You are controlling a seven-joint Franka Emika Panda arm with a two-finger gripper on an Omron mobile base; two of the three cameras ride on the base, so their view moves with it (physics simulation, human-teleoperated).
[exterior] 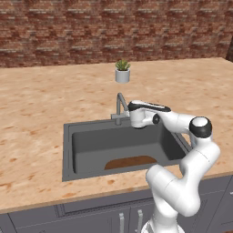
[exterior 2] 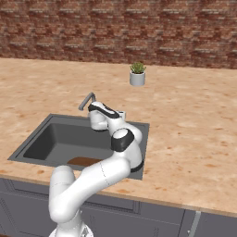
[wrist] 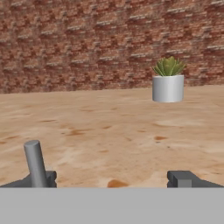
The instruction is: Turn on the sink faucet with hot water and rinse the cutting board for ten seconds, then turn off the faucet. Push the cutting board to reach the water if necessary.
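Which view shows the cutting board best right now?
Left base view: the cutting board lies at the sink's near edge, its rounded top showing. The right base view shows a thinner brown sliver beside the arm.

Even, bright rendered light; soft shadows, slightly blurry, no glare.

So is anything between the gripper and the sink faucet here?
Nothing visible. The open gripper is already at the sink faucet, whose grey stem rises just by the left fingertip in the hand view. Beyond lies bare counter and a potted plant.
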